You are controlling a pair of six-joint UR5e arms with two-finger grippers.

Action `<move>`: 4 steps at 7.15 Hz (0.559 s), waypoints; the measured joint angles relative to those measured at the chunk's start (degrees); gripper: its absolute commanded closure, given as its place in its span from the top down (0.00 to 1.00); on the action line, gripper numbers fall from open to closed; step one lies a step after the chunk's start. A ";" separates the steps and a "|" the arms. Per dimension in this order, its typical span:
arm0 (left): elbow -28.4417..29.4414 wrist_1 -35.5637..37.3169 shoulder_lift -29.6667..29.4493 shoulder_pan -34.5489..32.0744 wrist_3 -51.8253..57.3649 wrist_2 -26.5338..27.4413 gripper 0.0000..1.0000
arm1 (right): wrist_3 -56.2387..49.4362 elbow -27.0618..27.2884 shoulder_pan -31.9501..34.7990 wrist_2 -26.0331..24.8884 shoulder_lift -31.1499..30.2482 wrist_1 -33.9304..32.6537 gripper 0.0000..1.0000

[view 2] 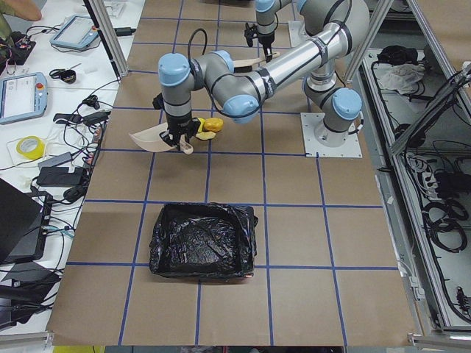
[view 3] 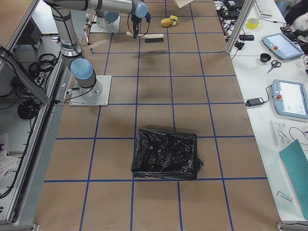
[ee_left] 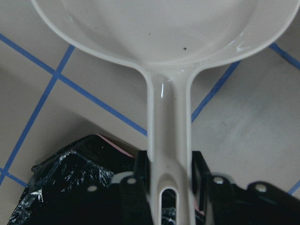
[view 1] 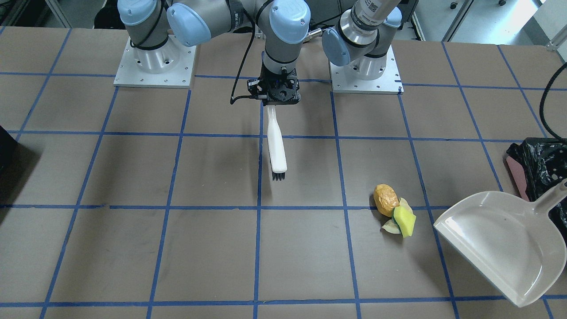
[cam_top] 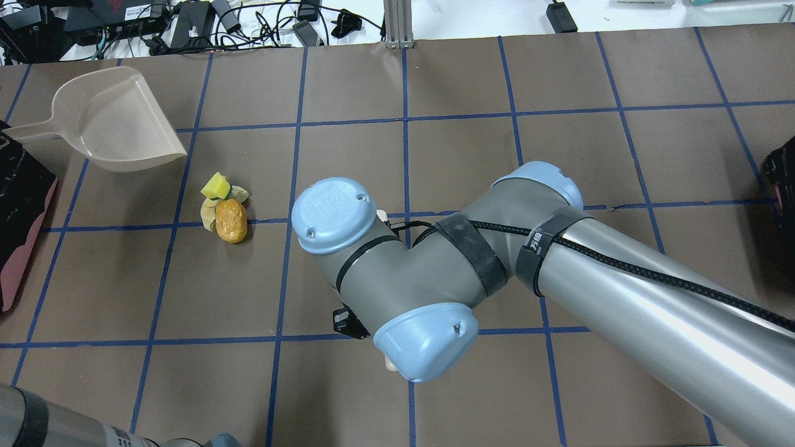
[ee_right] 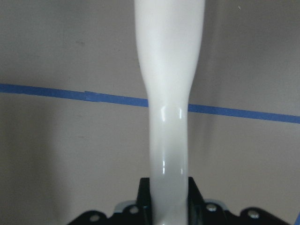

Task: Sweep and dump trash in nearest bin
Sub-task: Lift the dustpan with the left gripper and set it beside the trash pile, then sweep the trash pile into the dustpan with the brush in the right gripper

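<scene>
The trash (view 1: 394,208), an orange-brown lump, a yellow-green wedge and pale scraps, lies in a small pile on the table; it also shows in the overhead view (cam_top: 225,211). My right gripper (view 1: 272,104) is shut on the handle of a white brush (view 1: 275,141), bristles pointing away from the robot, a good way from the trash. My left gripper (ee_left: 168,173) is shut on the handle of the white dustpan (view 1: 500,243), whose open lip faces the trash with a gap between. The pink-sided bin (view 1: 540,164) with its black bag is right behind the dustpan handle.
A second black-lined bin (view 3: 166,154) stands at the table's far right end and shows at the overhead view's right edge (cam_top: 782,174). The right arm's wrist (cam_top: 435,267) hangs over the table's middle. Blue tape lines grid the brown tabletop.
</scene>
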 measured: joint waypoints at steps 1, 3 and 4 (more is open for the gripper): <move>-0.89 0.14 -0.70 2.34 7.08 -0.37 0.00 | 1.87 -1.72 0.12 0.98 0.56 1.56 0.00; -3.54 1.73 -2.20 3.90 16.89 -0.42 0.00 | 5.90 -6.77 1.35 2.45 4.55 2.78 0.00; -5.13 3.47 -3.01 4.02 20.36 -0.40 0.00 | 8.40 -10.66 2.53 2.66 8.27 3.15 0.00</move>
